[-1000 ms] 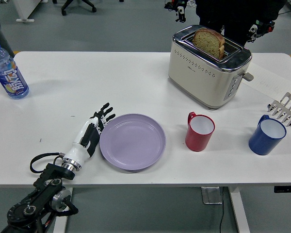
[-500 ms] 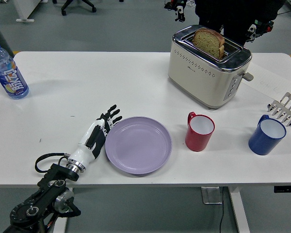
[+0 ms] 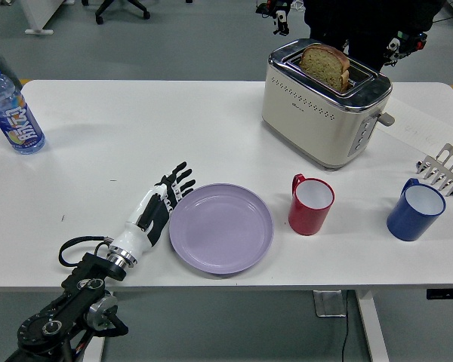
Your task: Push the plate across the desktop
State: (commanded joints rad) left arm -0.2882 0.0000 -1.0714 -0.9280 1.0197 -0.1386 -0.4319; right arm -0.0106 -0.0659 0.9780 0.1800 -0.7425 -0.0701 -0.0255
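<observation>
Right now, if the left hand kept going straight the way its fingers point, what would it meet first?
The left hand points up and right past the purple plate's far-left rim. Next in that line is probably the toaster; depth is unclear.

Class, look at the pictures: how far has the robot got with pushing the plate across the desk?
Done so far: the purple plate has slid rightward since a second ago, closing on the red mug. In hand: the left hand lies flat with fingers spread against the plate's left rim. Left: only a small gap remains before the mug, so further pushing looks limited.

Single high head view, forward and down over the white table.
</observation>
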